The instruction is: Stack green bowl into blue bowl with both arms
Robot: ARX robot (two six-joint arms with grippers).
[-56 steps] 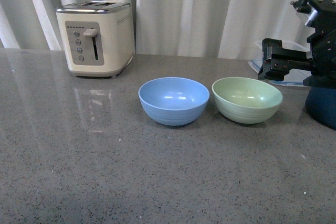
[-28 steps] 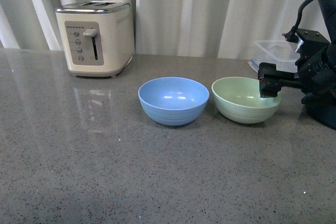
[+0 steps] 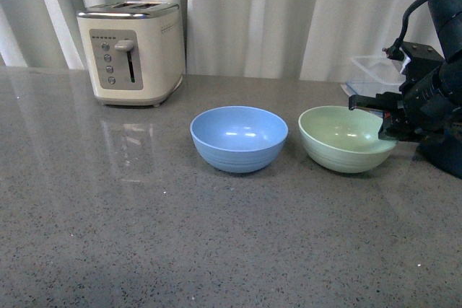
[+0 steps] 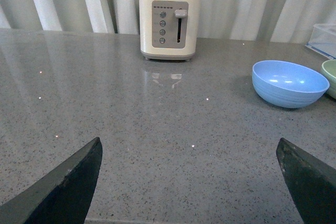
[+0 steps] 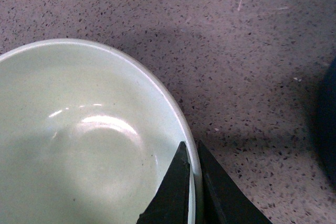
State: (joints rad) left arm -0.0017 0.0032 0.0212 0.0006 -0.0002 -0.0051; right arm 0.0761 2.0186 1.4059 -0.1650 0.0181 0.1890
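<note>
The green bowl (image 3: 345,138) stands on the grey counter, just right of the blue bowl (image 3: 239,138). My right gripper (image 3: 390,129) is shut on the green bowl's right rim; in the right wrist view the two fingers pinch the rim (image 5: 191,169), one inside and one outside the green bowl (image 5: 84,145). The blue bowl is empty and also shows in the left wrist view (image 4: 290,83). My left gripper (image 4: 191,153) is open and empty over bare counter, well to the left of the bowls; it does not show in the front view.
A cream toaster (image 3: 132,52) stands at the back left. A dark navy pot (image 3: 444,151) sits right behind my right arm, and a clear plastic container (image 3: 375,73) lies behind the green bowl. White curtains hang along the back.
My right gripper came down from above the counter to the green bowl's right rim and shut on it. The green bowl has shifted slightly to the right.
</note>
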